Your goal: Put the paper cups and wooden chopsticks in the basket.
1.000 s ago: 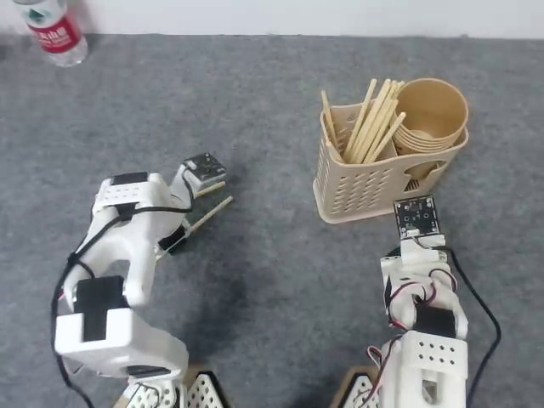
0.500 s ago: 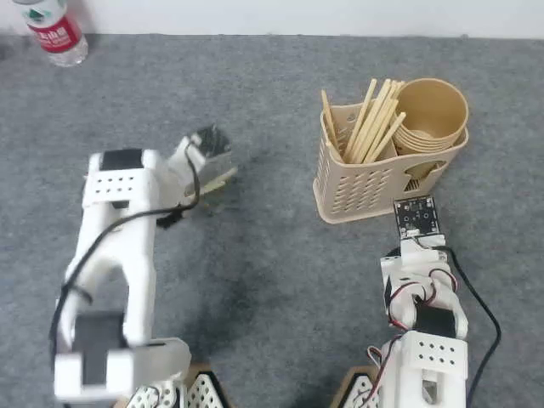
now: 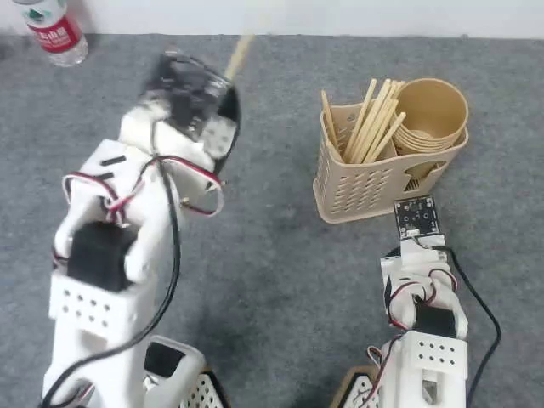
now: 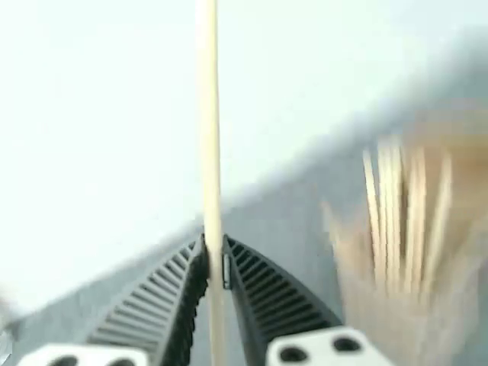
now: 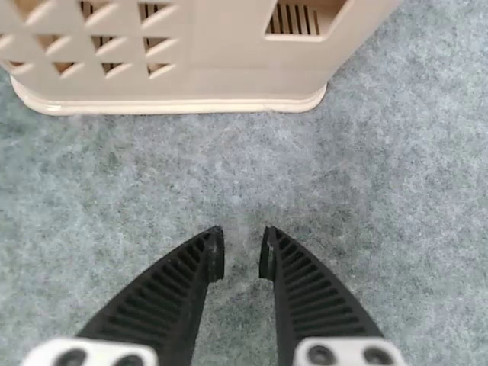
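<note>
My left gripper (image 3: 219,87) is raised above the grey mat, left of the basket, and is shut on one wooden chopstick (image 3: 240,53) that sticks out past its tips. In the left wrist view the chopstick (image 4: 207,114) runs straight between the pinched fingers of this gripper (image 4: 215,263), with the basket's chopsticks (image 4: 396,221) blurred beyond. The beige basket (image 3: 357,191) holds several chopsticks (image 3: 370,123) and stacked paper cups (image 3: 433,115). My right gripper (image 5: 242,252) rests low on the mat just in front of the basket wall (image 5: 175,69), its fingers almost together with nothing between them.
A plastic bottle with a red label (image 3: 53,30) lies at the far left corner. Grey carpet (image 3: 280,255) covers the table between the two arms. A white wall runs along the back edge.
My left arm has lifted the chopstick off the mat and swung it up and toward the back, nearer the basket's side. The right arm has stayed still.
</note>
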Motion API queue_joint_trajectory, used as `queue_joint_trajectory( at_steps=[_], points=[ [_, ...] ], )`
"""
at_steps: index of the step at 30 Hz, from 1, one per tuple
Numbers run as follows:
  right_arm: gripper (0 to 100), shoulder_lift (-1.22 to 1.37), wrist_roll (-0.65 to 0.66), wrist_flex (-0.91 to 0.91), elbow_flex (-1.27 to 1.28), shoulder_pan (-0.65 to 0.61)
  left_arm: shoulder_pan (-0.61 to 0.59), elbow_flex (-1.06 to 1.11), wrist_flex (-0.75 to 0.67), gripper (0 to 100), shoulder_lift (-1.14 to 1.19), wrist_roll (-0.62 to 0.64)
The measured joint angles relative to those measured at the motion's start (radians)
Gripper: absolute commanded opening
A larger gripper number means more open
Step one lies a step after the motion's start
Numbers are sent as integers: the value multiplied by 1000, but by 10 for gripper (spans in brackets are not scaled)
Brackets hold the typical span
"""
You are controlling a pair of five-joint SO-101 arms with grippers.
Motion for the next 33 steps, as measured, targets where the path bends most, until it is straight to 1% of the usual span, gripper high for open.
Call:
queue_joint_trajectory(
  at_steps=[1, 2, 4, 6, 8, 11, 16, 19, 20, 23, 25, 28, 29, 33],
  points=[
    [97, 0, 0, 0, 0, 0, 32, 0, -71, 12, -5, 69],
    [97, 0, 0, 0, 0, 0, 72, 0, -133, 12, -8, 103],
    [97, 0, 0, 0, 0, 0, 163, 0, -242, 12, -8, 130],
    [97, 0, 0, 0, 0, 0, 253, 0, -316, 12, 14, 143],
    [97, 0, 0, 0, 0, 0, 316, 0, -377, 12, 61, 149],
    [97, 0, 0, 0, 0, 0, 364, 0, -450, 12, 155, 160],
    [97, 0, 0, 0, 0, 0, 374, 0, -562, 12, 316, 249],
    [97, 0, 0, 0, 0, 0, 370, 0, -578, 16, 402, 261],
    [97, 0, 0, 0, 0, 0, 370, 2, -578, 32, 425, 261],
    [97, 0, 0, 0, 0, 0, 373, 18, -582, 138, 451, 295],
    [97, 0, 0, 0, 0, 0, 373, 20, -568, 180, 453, 342],
    [97, 0, 0, 0, 0, 0, 351, 20, -502, 181, 453, 436],
    [97, 0, 0, 0, 0, 0, 342, 20, -482, 181, 453, 450],
    [97, 0, 0, 0, 0, 0, 304, 20, -410, 181, 422, 425]
  ],
)
